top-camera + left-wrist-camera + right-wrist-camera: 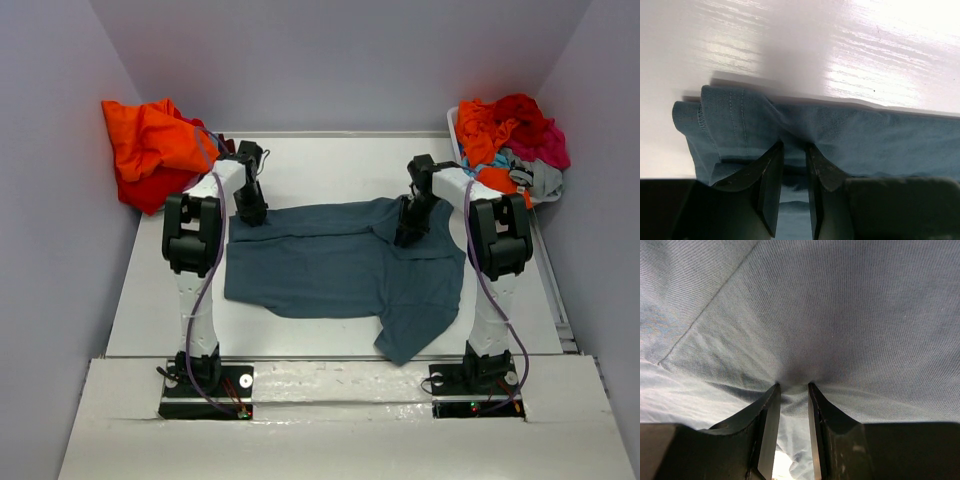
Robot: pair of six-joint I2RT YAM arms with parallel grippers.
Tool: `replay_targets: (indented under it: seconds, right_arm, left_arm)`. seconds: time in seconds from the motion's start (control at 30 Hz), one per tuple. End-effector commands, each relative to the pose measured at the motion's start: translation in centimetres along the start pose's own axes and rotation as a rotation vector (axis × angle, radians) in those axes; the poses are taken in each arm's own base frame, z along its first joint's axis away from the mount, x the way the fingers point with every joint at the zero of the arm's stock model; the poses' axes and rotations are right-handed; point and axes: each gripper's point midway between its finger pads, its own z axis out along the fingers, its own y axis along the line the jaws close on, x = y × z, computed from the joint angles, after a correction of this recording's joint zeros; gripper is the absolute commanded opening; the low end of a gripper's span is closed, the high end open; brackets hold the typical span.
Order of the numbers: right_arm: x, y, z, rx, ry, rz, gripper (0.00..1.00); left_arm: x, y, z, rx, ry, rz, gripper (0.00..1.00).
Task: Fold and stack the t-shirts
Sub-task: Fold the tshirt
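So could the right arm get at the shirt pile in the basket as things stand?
Probably not yet: the right gripper is pinched on the slate-blue t-shirt. Once released, the basket pile sits close beside it, nothing between.

Two claws [250,213] [409,234], one t-shirt [340,265], two shirt piles [150,150] [510,140]

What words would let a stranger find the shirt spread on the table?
Start from the white table. The slate-blue t-shirt lies spread at its middle. The orange-red heap far left and the mixed heap far right are bright and bunched.
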Motion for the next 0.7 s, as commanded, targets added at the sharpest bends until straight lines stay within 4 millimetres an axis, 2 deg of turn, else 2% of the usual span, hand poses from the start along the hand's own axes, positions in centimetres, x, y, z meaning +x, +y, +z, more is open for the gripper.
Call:
replay_targets:
  seconds: [0.0, 0.17, 0.27, 0.43, 0.57, 0.6, 0.67]
  right_arm:
    - [-0.5, 1.1, -1.2, -0.026, -0.031, -0.031, 0.34]
    - [-0.5, 1.0, -1.2, -0.021, -0.028, -0.030, 0.34]
    - [-0.7, 1.1, -1.4, -0.019, -0.036, -0.033, 0.34]
    - [-1.4, 1.1, -1.8, -0.006, -0.059, -0.033, 0.34]
    - [-4.2, 2.3, -3.1, -0.024, -0.175, -0.007, 0.34]
    - [-5.6, 3.0, -4.1, -0.027, -0.222, 0.000, 0.34]
    - [-6.7, 3.5, -4.9, -0.029, -0.257, 0.024, 0.34]
  left_arm:
    - [0.1, -0.5, 1.4, 0.003, 0.030, 0.002, 0.36]
    - [-1.1, -1.2, 2.5, 0.001, 0.025, -0.003, 0.39]
    - [-2.9, -1.6, 2.4, 0.011, 0.005, -0.013, 0.41]
    - [-4.2, -1.8, 2.8, 0.015, 0.003, -0.028, 0.41]
    - [-4.1, -1.7, 2.9, 0.015, 0.003, -0.027, 0.41]
    - [-4.0, -1.2, 3.1, 0.008, 0.008, -0.035, 0.41]
    - [-3.9, -1.1, 2.9, 0.011, 0.006, -0.034, 0.41]
